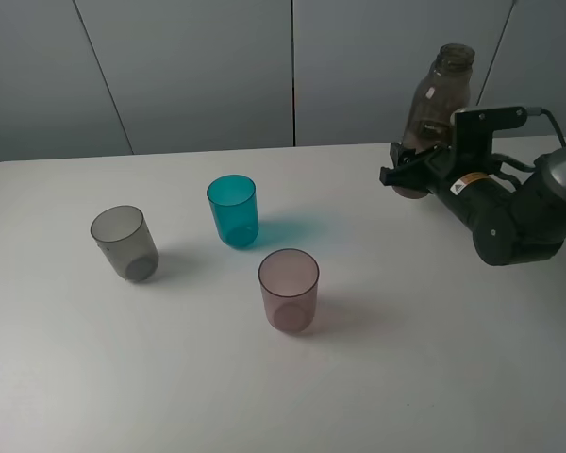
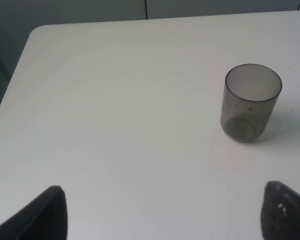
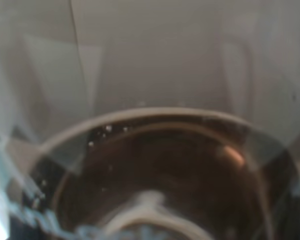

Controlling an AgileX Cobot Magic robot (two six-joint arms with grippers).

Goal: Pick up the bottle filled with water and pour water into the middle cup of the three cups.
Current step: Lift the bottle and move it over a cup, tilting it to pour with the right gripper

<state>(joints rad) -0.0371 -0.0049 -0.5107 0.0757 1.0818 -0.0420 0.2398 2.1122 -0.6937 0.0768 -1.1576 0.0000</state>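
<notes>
The smoky grey-brown bottle [image 1: 438, 99] stands upright at the back right of the white table [image 1: 406, 359]. My right gripper [image 1: 411, 173] is shut around its lower part. The right wrist view is filled by the bottle [image 3: 155, 170], blurred and very close, and my fingers do not show there. The teal middle cup [image 1: 233, 210] stands upright, left of the bottle and well apart from it. The grey cup [image 1: 124, 243] is at the left and the pale pink cup [image 1: 289, 290] is nearer the front. My left gripper [image 2: 162, 215] is open and empty, short of the grey cup [image 2: 250, 102].
The table's left edge and rounded back corner [image 2: 35, 35] show in the left wrist view. A grey panelled wall [image 1: 198, 66] runs behind the table. The right arm's body [image 1: 514, 212] lies over the table's right side.
</notes>
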